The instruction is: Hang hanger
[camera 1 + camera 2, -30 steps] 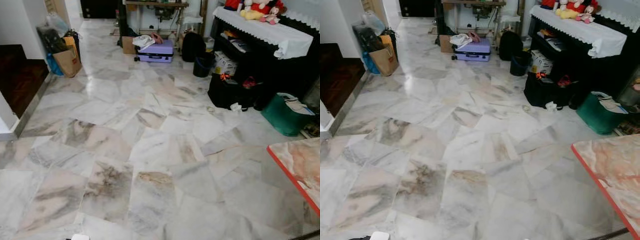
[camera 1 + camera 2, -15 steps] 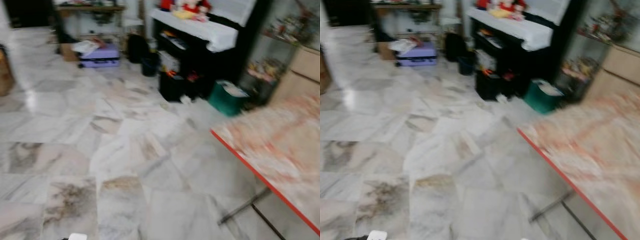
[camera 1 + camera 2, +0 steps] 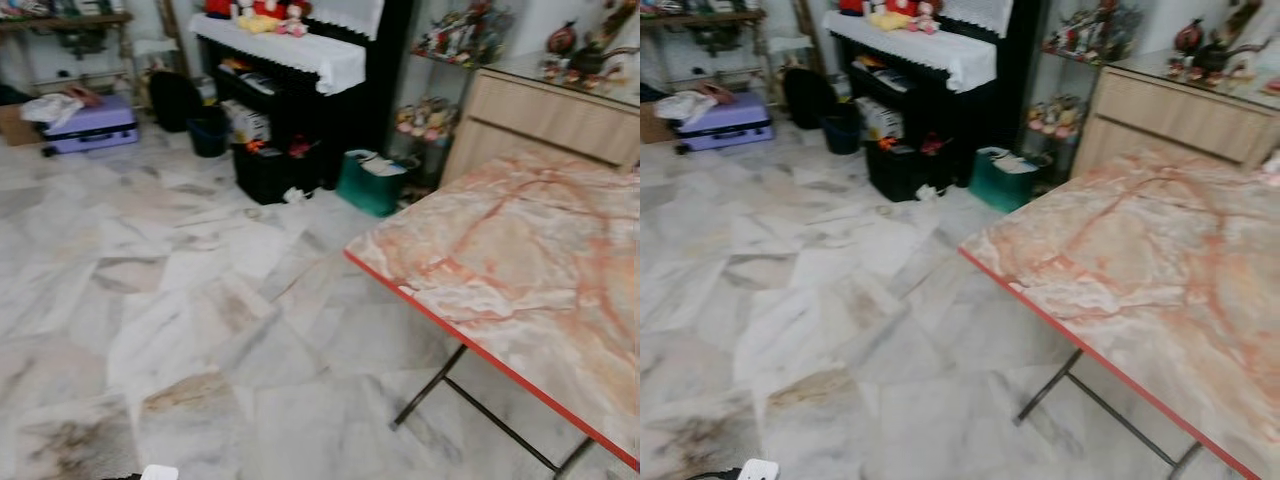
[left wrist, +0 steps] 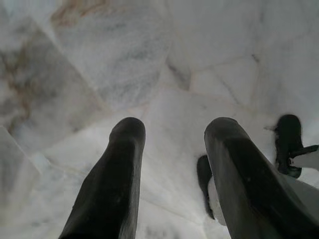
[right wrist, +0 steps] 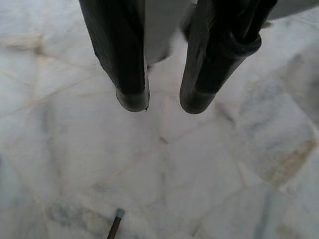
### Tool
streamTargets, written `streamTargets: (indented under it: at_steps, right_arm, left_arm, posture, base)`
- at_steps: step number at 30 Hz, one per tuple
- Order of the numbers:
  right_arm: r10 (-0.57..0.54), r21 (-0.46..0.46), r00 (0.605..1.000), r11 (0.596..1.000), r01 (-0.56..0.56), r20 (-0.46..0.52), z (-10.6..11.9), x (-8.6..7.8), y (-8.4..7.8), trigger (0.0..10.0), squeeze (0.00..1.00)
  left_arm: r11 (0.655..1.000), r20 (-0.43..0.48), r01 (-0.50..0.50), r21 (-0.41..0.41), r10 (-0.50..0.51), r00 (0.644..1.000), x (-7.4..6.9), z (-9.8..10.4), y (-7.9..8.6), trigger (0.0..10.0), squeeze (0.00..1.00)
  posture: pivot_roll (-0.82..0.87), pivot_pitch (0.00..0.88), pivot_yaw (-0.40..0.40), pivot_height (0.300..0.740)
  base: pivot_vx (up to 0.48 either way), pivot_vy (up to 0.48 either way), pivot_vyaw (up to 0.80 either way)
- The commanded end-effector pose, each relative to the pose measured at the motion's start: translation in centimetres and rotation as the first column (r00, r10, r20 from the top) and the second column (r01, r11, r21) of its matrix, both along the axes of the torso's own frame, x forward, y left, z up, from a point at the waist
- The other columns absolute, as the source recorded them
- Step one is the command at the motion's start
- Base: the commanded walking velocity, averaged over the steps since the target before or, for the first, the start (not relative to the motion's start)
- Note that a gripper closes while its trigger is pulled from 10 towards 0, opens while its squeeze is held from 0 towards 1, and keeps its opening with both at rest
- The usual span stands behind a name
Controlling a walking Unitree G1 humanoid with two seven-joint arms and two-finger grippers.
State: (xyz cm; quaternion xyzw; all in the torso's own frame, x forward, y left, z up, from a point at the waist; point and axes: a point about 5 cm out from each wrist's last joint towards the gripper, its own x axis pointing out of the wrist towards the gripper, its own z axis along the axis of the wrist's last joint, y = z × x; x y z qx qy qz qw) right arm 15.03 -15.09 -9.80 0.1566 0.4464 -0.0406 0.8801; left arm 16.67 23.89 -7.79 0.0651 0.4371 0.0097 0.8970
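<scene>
we look down across a marble floor [image 3: 150, 300] toward a folding surface [image 3: 520, 270] with a pink marbled top and red edge. no hanger is in sight, so we judge we are at the searching step; next we need to find it and a rail. our left gripper [image 4: 172, 134] and right gripper [image 5: 162, 102] hang over the floor, jaws apart, empty. a green bin [image 3: 372, 182] holds papers; a purple suitcase [image 3: 92, 124] carries crumpled cloth.
</scene>
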Motion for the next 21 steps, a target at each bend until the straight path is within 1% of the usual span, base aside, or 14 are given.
streamTargets:
  at_steps: [1, 21]
  right_arm:
    - [-0.02, -0.02, 1.0, 1.0, 0.02, -0.002, 0.03, 0.01, -0.82, 10.0, 0.0]
    - [-0.035, -0.007, 0.999, 0.999, 0.035, 0.002, 0.1, 0.27, -0.4, 10.0, 0.0]
  left_arm:
    - [1.0, 0.008, 0.008, -0.01, -0.008, 1.0, 0.48, 0.11, -0.35, 10.0, 0.0]
    - [1.0, 0.017, -0.001, -0.008, 0.001, 1.0, 0.75, 0.36, 0.1, 10.0, 0.0]
  posture:
    - [0.22, 0.0, 0.009, 0.74]
    - [0.22, 0.0, 0.023, 0.74]
  base:
    - [0.0, 0.0, -0.76]
    - [0.0, 0.0, -0.76]
